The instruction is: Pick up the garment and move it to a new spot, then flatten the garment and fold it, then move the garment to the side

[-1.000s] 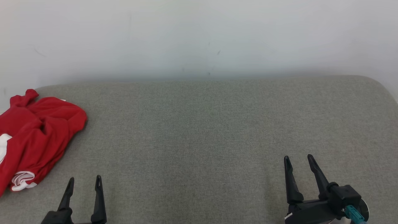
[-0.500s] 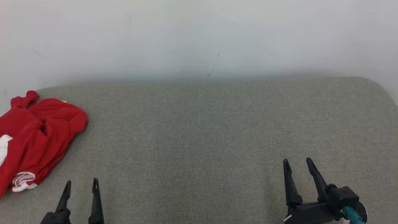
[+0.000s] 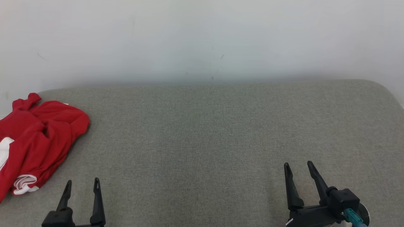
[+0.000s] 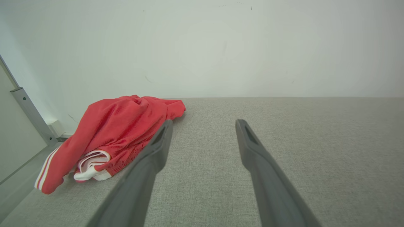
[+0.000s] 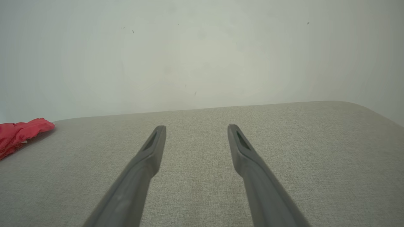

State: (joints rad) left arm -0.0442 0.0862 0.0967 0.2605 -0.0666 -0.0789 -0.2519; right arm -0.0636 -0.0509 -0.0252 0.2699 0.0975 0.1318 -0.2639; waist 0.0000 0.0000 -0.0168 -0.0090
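The bench [image 3: 202, 132] runs across the lower two thirds of the head view, and the garment [image 3: 41, 135], a red heap with white trim, lies crumpled at that frame's left edge, cut off by it. Both tools are spread wide and hold nothing. The left tool [image 3: 82, 183] is at the lower left, near the heap but apart from it, and the right tool [image 3: 298, 164] is at the lower right, well apart. The risk, as I judge it, is that the heap sits close to the bench's edge, so a pinch on one loose layer could drag it off, or lift it bunched and make flattening harder. The left wrist view shows what the head view crops: the striped end [image 4: 47, 176] by the bench's edge, and a grey rail [image 4: 31, 116] beyond. In the right wrist view a red corner sits at the far left.
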